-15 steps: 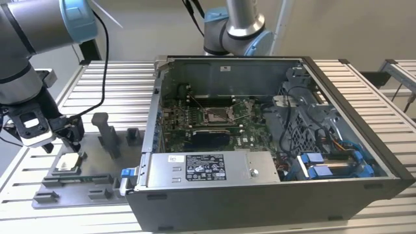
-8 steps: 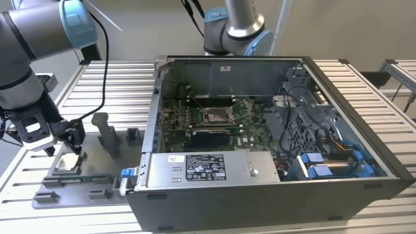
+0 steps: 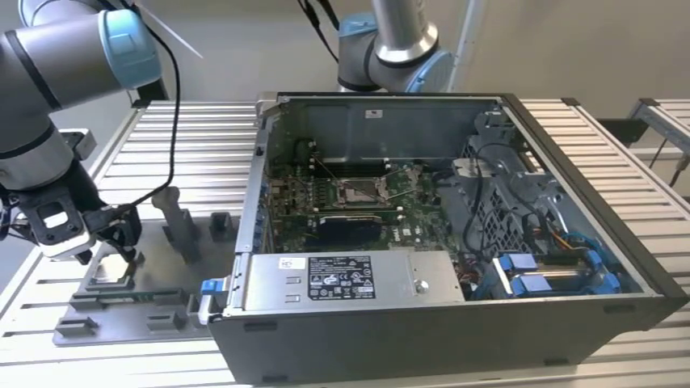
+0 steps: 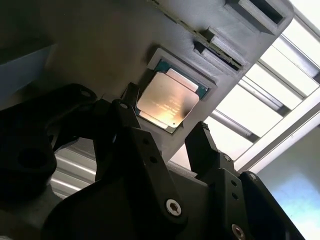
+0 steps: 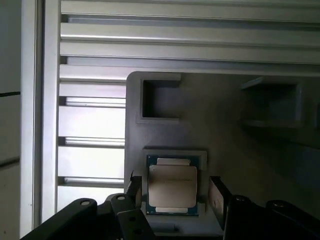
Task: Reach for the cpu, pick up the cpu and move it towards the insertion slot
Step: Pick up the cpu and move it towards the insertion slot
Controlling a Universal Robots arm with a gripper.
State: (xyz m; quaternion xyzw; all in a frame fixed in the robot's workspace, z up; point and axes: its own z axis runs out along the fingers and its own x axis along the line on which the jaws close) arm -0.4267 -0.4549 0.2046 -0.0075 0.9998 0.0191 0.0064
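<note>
The gripper (image 5: 175, 194) hung spread open astride the cpu (image 5: 172, 184), which lay flat in its recess of the grey tray (image 5: 225, 130), so closing squarely on opposite edges, centred and level, looked the wisest grasp.

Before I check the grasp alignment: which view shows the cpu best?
The first wrist view: the cpu lies face-on, recessed in the tray, flanked by the open gripper. The second wrist view shows it slanted. In the exterior view the gripper stands over it.
</note>
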